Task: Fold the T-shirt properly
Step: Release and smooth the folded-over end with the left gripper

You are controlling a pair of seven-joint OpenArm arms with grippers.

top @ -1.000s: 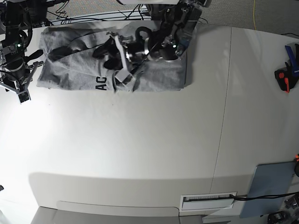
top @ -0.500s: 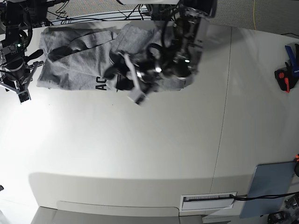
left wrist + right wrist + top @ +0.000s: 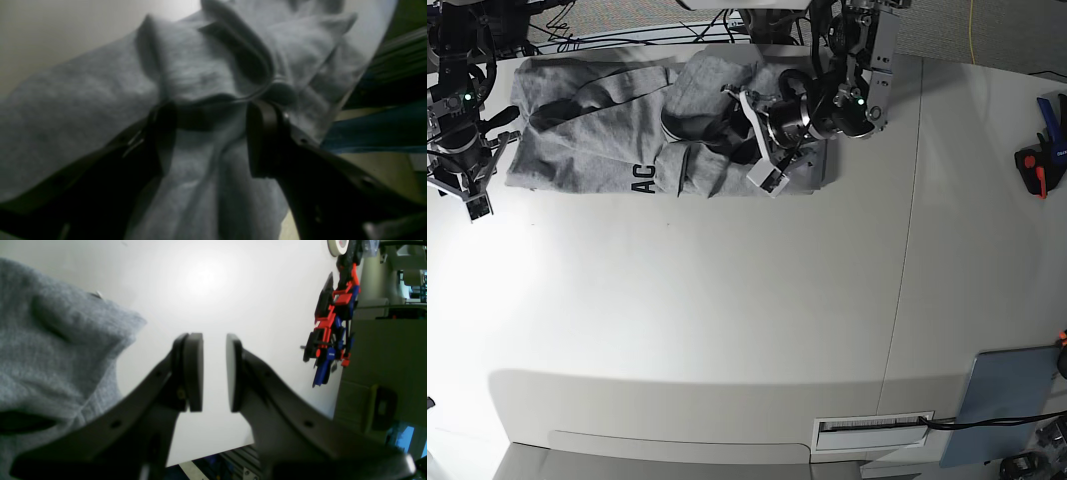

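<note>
The base camera looked straight down from high above the tabletop. The left wrist camera sat very close behind its end effector, filled by the T-shirt. The right wrist camera faced across the tabletop toward 6 o'clock; all three shared the shirt.

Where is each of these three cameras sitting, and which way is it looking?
Base: overhead, looking straight down on the white table; both arms show.
Left wrist: on the left arm, looking past its spread fingers at bunched T-shirt.
Right wrist: on the right arm, looking between its fingers along the table.
Shared: the T-shirt appears in all three.
</note>
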